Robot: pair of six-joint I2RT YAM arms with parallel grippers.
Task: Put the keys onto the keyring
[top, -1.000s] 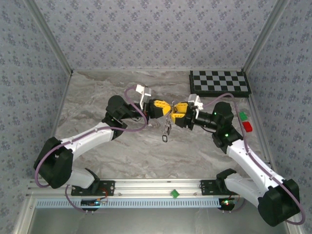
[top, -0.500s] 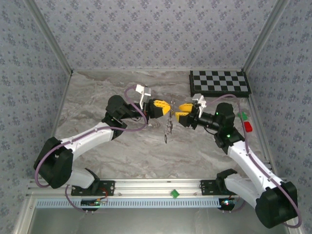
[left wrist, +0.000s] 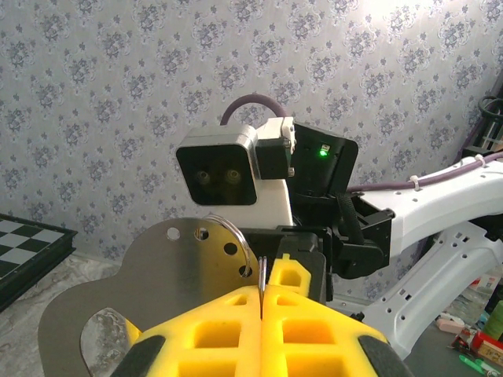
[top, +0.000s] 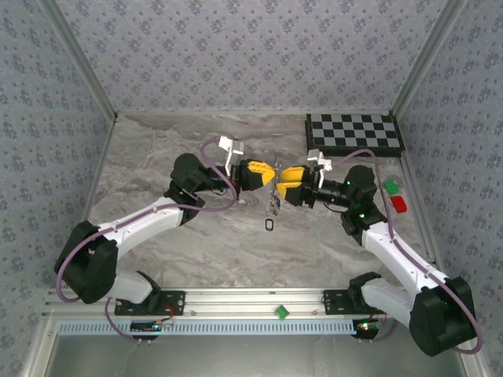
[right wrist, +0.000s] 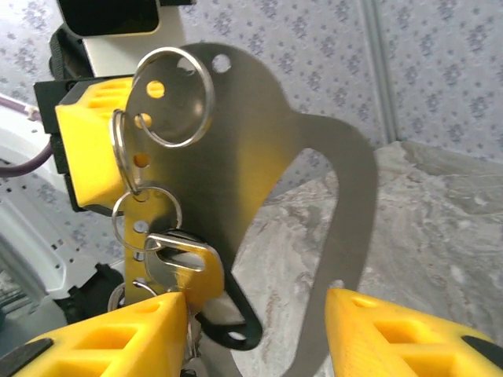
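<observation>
Since half a second ago the right gripper [top: 281, 181] has turned a little, and I see it nearly meeting the left gripper [top: 269, 173] in mid-air over the table [top: 236, 259]. Nearest me, bare marble lies open beneath them. The left jaws are pressed together on the keyring [right wrist: 211, 98] wire. From it hang a steel tag [right wrist: 259, 157], smaller rings and the keys [right wrist: 182, 259]. The right jaws stand part open, just short of the tag, with the keys just above one fingertip. Farther off, a checkerboard [top: 354, 132] sits by the back wall.
</observation>
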